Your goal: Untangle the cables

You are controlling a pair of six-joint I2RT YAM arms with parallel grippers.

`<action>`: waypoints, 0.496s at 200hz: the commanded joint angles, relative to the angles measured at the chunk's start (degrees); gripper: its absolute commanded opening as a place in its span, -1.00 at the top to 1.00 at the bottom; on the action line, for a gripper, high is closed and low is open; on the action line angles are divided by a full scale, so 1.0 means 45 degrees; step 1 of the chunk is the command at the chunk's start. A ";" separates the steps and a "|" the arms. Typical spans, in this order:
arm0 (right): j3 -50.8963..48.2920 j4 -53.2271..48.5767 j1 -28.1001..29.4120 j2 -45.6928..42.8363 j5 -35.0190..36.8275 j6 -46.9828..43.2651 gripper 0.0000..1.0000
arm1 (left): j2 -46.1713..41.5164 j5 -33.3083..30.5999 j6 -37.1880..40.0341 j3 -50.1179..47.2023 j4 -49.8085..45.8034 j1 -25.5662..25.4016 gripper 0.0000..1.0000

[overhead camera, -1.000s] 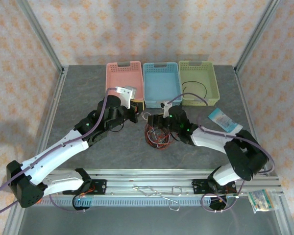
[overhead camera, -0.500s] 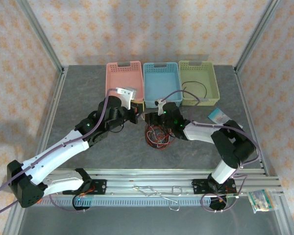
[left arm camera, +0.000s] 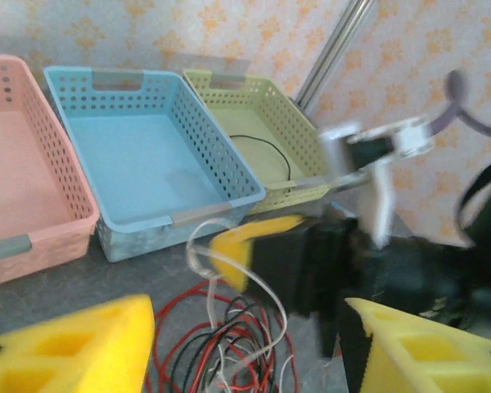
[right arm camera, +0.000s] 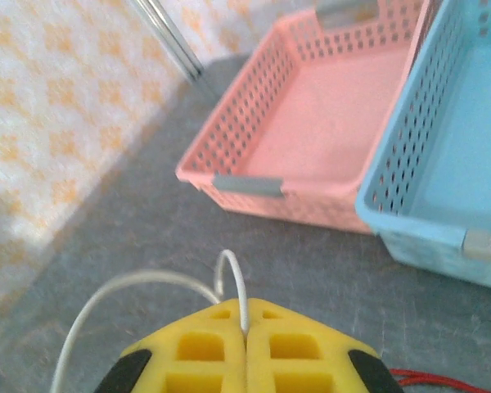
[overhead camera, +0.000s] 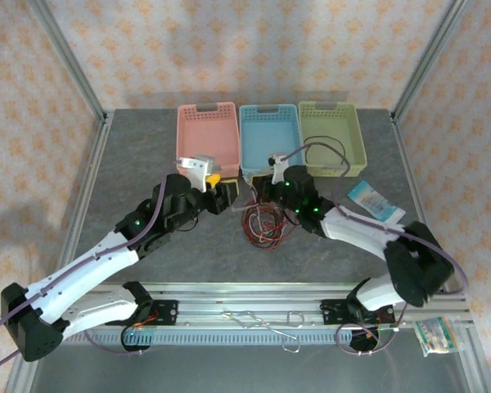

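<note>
The cables (overhead camera: 262, 227) lie as a tangle of red, black and white wires on the grey table in front of the blue basket (overhead camera: 270, 135). My right gripper (overhead camera: 260, 191) sits just behind the tangle, its yellow fingers (right arm camera: 229, 352) shut on a loop of the white cable (right arm camera: 231, 274). In the left wrist view that white cable (left arm camera: 198, 246) rises from the heap (left arm camera: 221, 344) to the right gripper's yellow finger (left arm camera: 244, 242). My left gripper (overhead camera: 227, 190) is to the left of the tangle and stands open (left arm camera: 247, 311), nothing held.
A pink basket (overhead camera: 206, 131), the blue one and a green basket (overhead camera: 331, 135) line the back; a thin black cable (overhead camera: 323, 151) lies in the green one. A blue-white packet (overhead camera: 375, 202) lies behind the right arm. Metal frame posts stand at the table corners.
My right gripper has shut on the white cable and moved back toward the blue basket. My left gripper has opened, and its arm has shifted a little nearer.
</note>
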 commanded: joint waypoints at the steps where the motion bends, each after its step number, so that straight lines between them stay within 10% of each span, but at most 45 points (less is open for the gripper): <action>1: 0.0651 -0.1474 -0.0055 -0.1312 0.1075 0.0083 1.00 | -0.0689 -0.0245 -0.0418 -0.1025 0.1516 0.0043 -0.42; 99: 0.4161 -0.5126 0.0023 -0.4649 0.0761 0.0313 1.00 | 0.1167 0.1108 -0.0253 -0.2939 0.5109 0.0023 -0.48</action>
